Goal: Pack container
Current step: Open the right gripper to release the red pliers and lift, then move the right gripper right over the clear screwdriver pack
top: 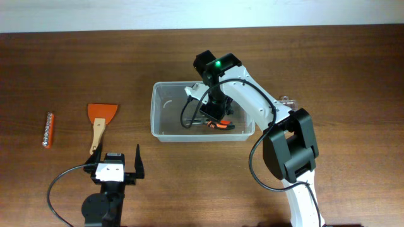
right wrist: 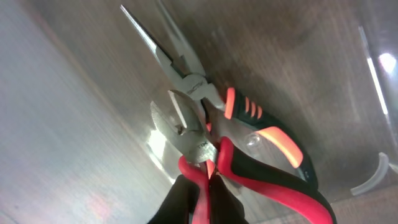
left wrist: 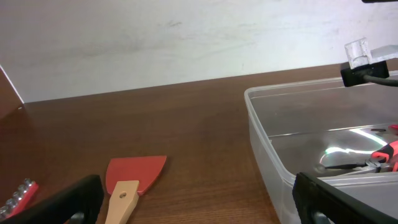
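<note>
The clear plastic container (top: 153,112) sits mid-table and also shows in the left wrist view (left wrist: 267,155). My right gripper (top: 216,117) reaches down inside it. In the right wrist view its fingers (right wrist: 205,196) are shut on one red handle of the red-and-black pliers (right wrist: 267,180), low over the container floor. Needle-nose pliers with orange-and-black handles (right wrist: 186,78) lie right beside them in the container. My left gripper (top: 117,165) is open and empty near the front left, its fingers (left wrist: 199,202) apart over bare table.
An orange scraper with a wooden handle (top: 100,120) lies left of the container, just ahead of my left gripper (left wrist: 132,177). A red strip of metal bits (top: 48,129) lies further left (left wrist: 17,194). A small clear piece (top: 287,101) sits right of the container.
</note>
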Motion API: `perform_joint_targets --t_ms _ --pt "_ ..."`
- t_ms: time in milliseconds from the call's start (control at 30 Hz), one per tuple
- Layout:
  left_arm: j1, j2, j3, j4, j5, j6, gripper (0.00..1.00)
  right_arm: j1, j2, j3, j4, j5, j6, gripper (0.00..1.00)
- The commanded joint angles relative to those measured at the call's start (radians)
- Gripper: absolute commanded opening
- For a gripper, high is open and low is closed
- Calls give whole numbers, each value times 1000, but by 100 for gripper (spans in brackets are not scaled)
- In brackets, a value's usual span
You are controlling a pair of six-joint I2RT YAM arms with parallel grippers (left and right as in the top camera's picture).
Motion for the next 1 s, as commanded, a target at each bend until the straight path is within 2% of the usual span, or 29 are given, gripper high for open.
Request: perform_joint_targets --t_ms 0,300,433,567,800,833,967 --pt "5 -8 -6 0 -6 12 99 -16 -37 -3 5 -30 -9 14" --pt "5 -8 -6 0 -6 12 99 -56 -37 -3 4 -34 -7 16" --pt "5 -8 -6 0 -6 12 99 -70 -38 14 -6 -32 -2 23" --pt "5 -8 -6 0 -6 12 99 -87 -38 110 -74 -10 22 40" --pt "5 -8 -6 0 -6 12 99 -159 -44 412 -282 56 72 95" --pt "5 -8 -6 0 -6 12 99 -174 -48 452 -310 55 75 99" --pt "5 -8 -6 0 -6 12 99 -255 -80 554 -386 60 116 99"
